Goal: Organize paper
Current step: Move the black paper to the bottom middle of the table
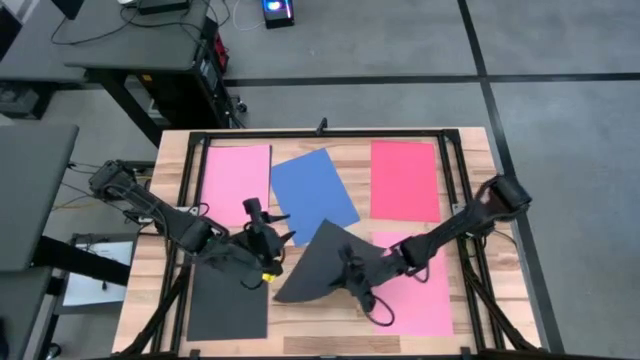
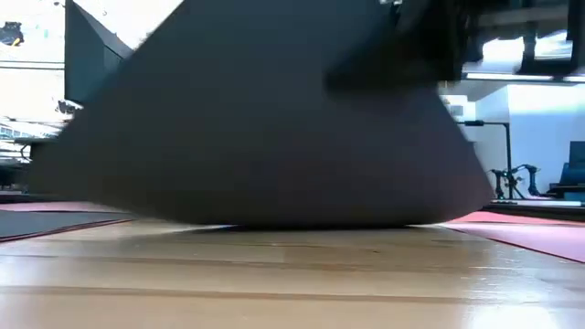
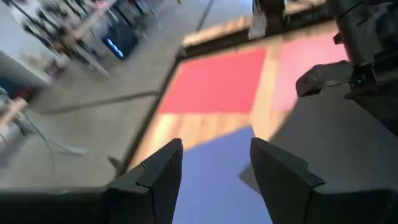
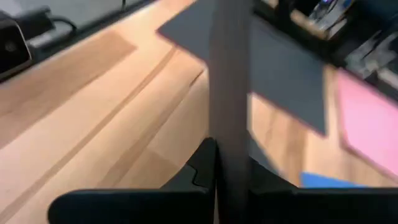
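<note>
Blocking most of the low view, a dark sheet (image 1: 325, 262) sits clamped in the right jaws (image 1: 352, 276); left jaws (image 1: 268, 243) apart

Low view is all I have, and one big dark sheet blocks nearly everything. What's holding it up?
Observer: The right gripper is shut on the dark grey sheet, lifting one edge off the table.
Operator: Is the left arm on it too?
Observer: No. The left gripper is open, just beside the sheet over the blue sheet.
Operator: Any other dark sheet?
Observer: Yes, a second dark sheet lies flat at the near left corner.
</note>
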`<state>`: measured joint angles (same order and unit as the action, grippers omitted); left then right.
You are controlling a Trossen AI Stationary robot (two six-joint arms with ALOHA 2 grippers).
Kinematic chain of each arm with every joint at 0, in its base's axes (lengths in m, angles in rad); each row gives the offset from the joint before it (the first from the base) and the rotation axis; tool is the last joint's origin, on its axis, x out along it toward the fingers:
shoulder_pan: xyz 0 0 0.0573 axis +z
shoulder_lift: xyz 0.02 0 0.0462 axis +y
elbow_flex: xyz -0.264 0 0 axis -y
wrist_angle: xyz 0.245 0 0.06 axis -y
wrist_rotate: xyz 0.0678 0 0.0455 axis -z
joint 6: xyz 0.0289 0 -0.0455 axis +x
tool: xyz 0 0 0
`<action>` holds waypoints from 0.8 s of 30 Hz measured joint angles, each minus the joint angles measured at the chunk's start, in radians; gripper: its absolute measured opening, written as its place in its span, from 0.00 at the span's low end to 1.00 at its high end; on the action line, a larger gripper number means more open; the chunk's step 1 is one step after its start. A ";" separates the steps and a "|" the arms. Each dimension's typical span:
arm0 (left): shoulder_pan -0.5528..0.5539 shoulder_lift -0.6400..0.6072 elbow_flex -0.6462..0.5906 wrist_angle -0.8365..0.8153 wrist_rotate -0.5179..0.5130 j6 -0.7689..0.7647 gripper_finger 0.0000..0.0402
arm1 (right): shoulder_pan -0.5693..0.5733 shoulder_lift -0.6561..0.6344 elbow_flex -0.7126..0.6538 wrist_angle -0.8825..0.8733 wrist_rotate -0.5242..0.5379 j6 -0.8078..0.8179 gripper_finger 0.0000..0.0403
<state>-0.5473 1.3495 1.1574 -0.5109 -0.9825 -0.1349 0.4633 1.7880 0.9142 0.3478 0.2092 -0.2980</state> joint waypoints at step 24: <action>0.046 0.219 -0.306 0.419 0.729 -0.243 0.43 | 0.083 0.199 0.344 -0.489 -0.075 -0.003 0.00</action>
<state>-0.5012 1.5687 0.8512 -0.0915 -0.2539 -0.3780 0.5465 1.9869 1.2583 -0.1416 0.1338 -0.3006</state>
